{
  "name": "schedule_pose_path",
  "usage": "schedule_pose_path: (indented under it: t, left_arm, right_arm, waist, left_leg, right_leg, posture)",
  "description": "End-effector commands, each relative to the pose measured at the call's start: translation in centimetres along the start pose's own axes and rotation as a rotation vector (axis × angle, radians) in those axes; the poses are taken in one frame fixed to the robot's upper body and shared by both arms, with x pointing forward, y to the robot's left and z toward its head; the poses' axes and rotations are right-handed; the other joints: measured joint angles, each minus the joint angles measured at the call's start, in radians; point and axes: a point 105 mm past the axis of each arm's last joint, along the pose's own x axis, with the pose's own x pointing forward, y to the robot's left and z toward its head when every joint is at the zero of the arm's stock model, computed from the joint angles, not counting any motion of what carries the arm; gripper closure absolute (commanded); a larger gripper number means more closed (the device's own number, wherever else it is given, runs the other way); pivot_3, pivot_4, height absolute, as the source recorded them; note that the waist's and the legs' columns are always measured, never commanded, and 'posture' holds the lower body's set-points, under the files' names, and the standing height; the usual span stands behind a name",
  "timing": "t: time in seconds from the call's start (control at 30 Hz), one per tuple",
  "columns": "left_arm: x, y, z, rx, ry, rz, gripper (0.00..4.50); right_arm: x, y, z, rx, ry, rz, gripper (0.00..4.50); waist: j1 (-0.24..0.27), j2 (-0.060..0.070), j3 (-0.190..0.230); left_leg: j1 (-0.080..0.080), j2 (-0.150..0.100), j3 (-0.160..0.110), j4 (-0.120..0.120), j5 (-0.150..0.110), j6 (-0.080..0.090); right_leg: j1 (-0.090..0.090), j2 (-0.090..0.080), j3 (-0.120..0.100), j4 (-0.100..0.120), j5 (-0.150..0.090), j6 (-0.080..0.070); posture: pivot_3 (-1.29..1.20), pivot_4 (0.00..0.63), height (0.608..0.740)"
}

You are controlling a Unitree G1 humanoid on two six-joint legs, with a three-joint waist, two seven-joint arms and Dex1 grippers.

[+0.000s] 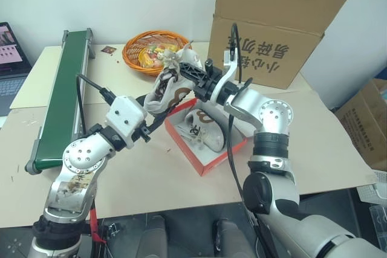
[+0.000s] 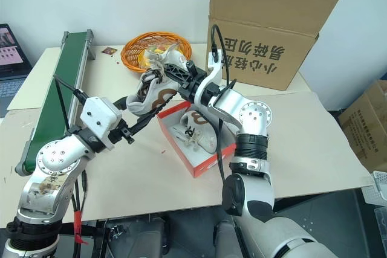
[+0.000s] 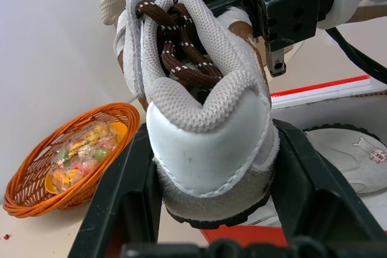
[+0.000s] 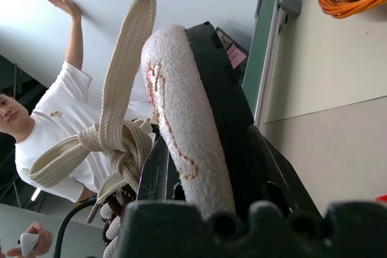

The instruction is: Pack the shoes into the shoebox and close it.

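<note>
I see a white sneaker (image 1: pixel 171 86) held in the air over the table (image 1: pixel 151 173), just above the open red shoebox (image 1: pixel 202 164). My left gripper (image 3: pixel 211 209) clamps its heel; my right gripper (image 1: pixel 195 72) is closed on its toe. The other sneaker (image 1: pixel 205 132) lies inside the box. An orange basket (image 1: pixel 136 46) sits behind.

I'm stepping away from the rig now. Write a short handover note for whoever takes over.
Left pincer: shut on the heel of the second shoe, held above the table.
Right pincer: clamped on that same shoe's toe end.
First shoe: lying in the open red shoebox.
Done: one shoe packed.
Left: lower the second shoe in beside the first, release both pincers, close the lid.
</note>
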Motion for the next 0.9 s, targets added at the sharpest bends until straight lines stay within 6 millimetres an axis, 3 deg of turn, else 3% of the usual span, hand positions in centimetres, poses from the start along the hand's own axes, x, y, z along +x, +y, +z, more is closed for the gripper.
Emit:
schedule_pose_path:
  t: [0.03, 0.07, 0.2, 0.27, 0.4, 0.5, 0.57, 0.7, 0.77, 0.9]
  left_arm:
    - [0.3, 0.0, -0.2, 0.030, 0.015, -0.004, 2.24]
    - [0.3, 0.1, -0.2, 0.036, 0.016, 0.004, 2.24]
    - [0.3, 0.2, -0.1, 0.026, 0.000, 0.005, 1.07]
    - [0.3, -0.2, -0.1, 0.026, 0.011, -0.015, 0.09]
    - [0.1, 0.1, 0.1, -0.015, -0.009, 0.016, 0.01]
    - [0.0, 0.8, 0.4, -0.005, -0.017, 0.049, 0.01]
    - [0.0, 0.8, 0.4, -0.009, -0.017, 0.050, 0.01]
    - [-0.1, 0.7, 0.5, -0.012, -0.016, 0.051, 0.01]
    - [-0.5, 1.0, 0.5, -0.022, -0.005, 0.049, 0.01]
    - [-2.3, 1.8, -0.8, -0.061, 0.110, -0.044, 0.01]
  right_arm:
    - [1.2, 3.5, -1.7, -0.007, 0.055, 0.153, 4.12]
    - [1.2, 3.4, -1.6, -0.003, 0.050, 0.150, 4.12]
    - [1.3, 3.2, -1.1, 0.003, 0.018, 0.127, 4.12]
    - [1.2, 3.1, -0.9, -0.019, 0.006, 0.118, 4.12]
    - [1.0, 4.0, 0.0, -0.067, -0.038, 0.141, 4.12]
    - [0.8, 2.6, 4.5, -0.089, -0.255, 0.009, 4.12]
    - [0.6, 2.1, 5.8, -0.099, -0.321, -0.034, 4.12]
    - [0.0, 1.3, 8.6, -0.278, -0.409, -0.153, 4.12]
    - [-0.2, 1.9, 9.2, -0.450, -0.369, -0.175, 4.12]
    - [-0.3, 4.7, 7.3, -0.877, -0.056, -0.135, 4.12]
  waist:
    - [0.000, 0.000, 0.000]
    - [0.000, 0.000, 0.000]
    - [0.000, 0.000, 0.000]
    - [0.000, 0.000, 0.000]
    - [0.000, 0.000, 0.000]
    - [0.000, 0.000, 0.000]
    - [0.001, 0.000, 0.000]
    - [0.003, 0.000, 0.000]
    - [0.002, 0.000, 0.000]
    - [-0.003, 0.002, 0.002]
  left_leg:
    - [0.000, 0.000, 0.000, 0.000, 0.000, 0.000]
    - [0.000, 0.000, 0.000, 0.000, 0.000, 0.000]
    - [0.000, 0.000, 0.000, 0.000, 0.000, 0.000]
    - [0.000, 0.000, 0.000, 0.000, 0.000, 0.000]
    - [0.000, 0.000, 0.000, 0.000, 0.000, 0.000]
    - [0.000, 0.000, 0.000, 0.000, 0.000, 0.000]
    - [0.000, 0.000, 0.000, 0.000, 0.000, 0.000]
    - [0.000, -0.001, 0.000, 0.000, 0.000, 0.000]
    - [0.000, -0.001, 0.000, 0.000, 0.000, 0.000]
    - [-0.001, -0.001, 0.000, -0.001, 0.000, 0.000]
  right_leg:
    - [0.000, 0.000, 0.000, 0.000, 0.000, 0.000]
    - [0.000, 0.000, 0.000, 0.000, 0.000, 0.000]
    - [0.000, 0.000, 0.000, 0.000, 0.000, 0.000]
    - [0.000, 0.000, 0.000, 0.000, 0.000, 0.000]
    - [0.000, 0.000, 0.000, 0.000, 0.000, 0.000]
    - [0.000, 0.000, 0.000, 0.000, 0.000, 0.000]
    - [0.000, 0.000, 0.000, 0.000, 0.000, 0.000]
    - [0.000, 0.000, 0.000, -0.001, 0.000, 0.000]
    - [0.000, 0.000, 0.000, -0.001, 0.000, 0.001]
    - [-0.002, 0.000, 0.000, 0.000, -0.001, -0.002]
  posture:
    - [0.00, 0.150, 0.709]
    - [0.00, 0.150, 0.709]
    - [0.00, 0.150, 0.709]
    - [0.00, 0.150, 0.709]
    - [0.00, 0.150, 0.709]
    - [0.00, 0.150, 0.709]
    - [0.00, 0.150, 0.709]
    - [0.00, 0.150, 0.709]
    - [0.00, 0.150, 0.709]
    - [0.00, 0.150, 0.709]
